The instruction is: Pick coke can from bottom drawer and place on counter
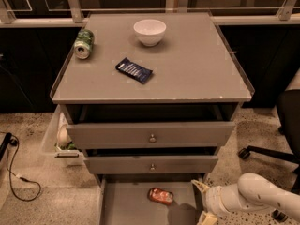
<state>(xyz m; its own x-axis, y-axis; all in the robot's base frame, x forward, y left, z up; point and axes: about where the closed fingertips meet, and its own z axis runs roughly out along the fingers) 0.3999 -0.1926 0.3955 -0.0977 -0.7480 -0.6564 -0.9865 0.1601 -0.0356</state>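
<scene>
The coke can (161, 196), red-orange and dented, lies on its side in the open bottom drawer (126, 205), a flat grey tray at the foot of the cabinet. My gripper (203, 201) is at the lower right, by the drawer's right wall, to the right of the can and apart from it. One pale finger (199, 186) shows above and another at the frame's bottom edge, spread apart and holding nothing. The counter (197, 69) is the wide grey top of the cabinet, well above.
On the counter stand a white bowl (149, 31), a green soda can (83, 44) on its side and a dark blue packet (134, 70). Two knobbed drawers (151, 134) sit slightly open above the bottom one. A chair base (262, 153) stands right; a cable (14, 172) lies left.
</scene>
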